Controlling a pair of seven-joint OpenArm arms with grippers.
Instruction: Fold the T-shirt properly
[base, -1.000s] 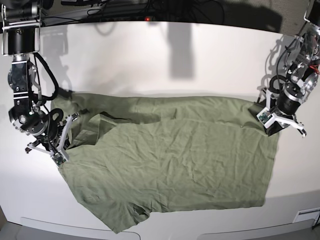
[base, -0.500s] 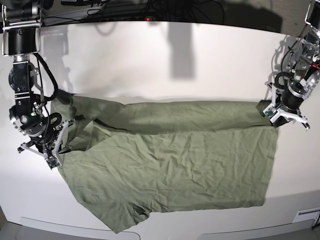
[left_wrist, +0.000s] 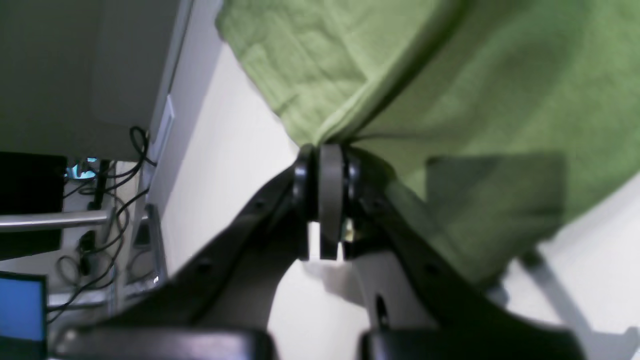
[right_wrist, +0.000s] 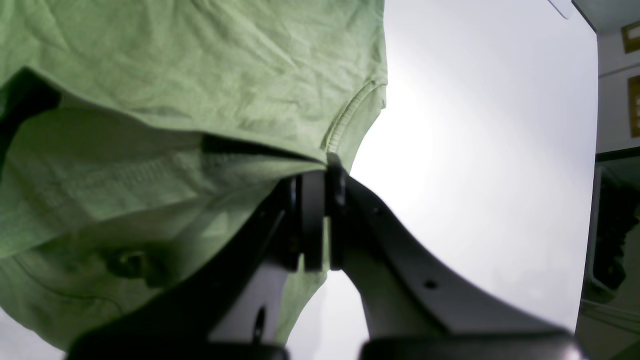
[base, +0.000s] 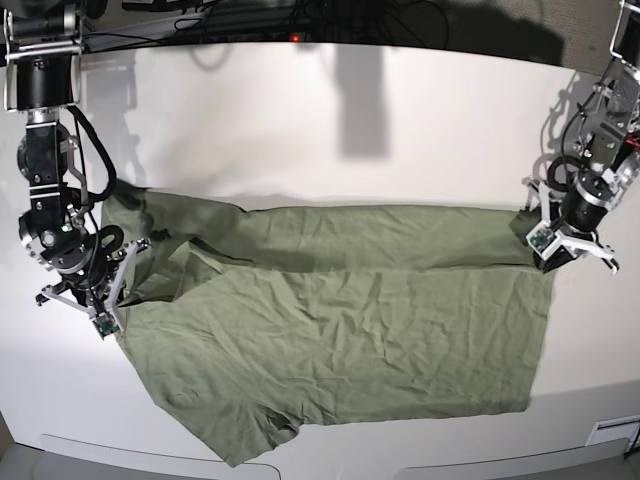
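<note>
Figure: 2-arm fold, mid-carry. We recorded the T-shirt (base: 340, 330) lying spread and wrinkled on the white desk (base: 300, 120), its long axis running left to right in the base view. The far strip of the cloth was doubled over the body as a band that ran the whole width between the 2 grippers.

The right gripper (base: 105, 300), at the left of the base view, was pinched together on the sleeve end of that band; in its wrist view the black fingers (right_wrist: 312, 220) met with green fabric and a ribbed hem caught at their tips. The left gripper (base: 560, 245), at the right of the base view, was likewise clamped on the T-shirt, and its wrist view showed the pads (left_wrist: 330, 195) pressed together at the corner of a fold, with cloth draping away beyond them.

From each gripper the bulk of the garment lay toward the near edge of the desk and inward toward the other arm. We judged that the coming move turned on this relation: the held band was parallel to the long axis, so both arms would have to travel together across it, toward the near hem. The right arm was nearer the near hem; unequal travel would likely skew the fold line.
</note>
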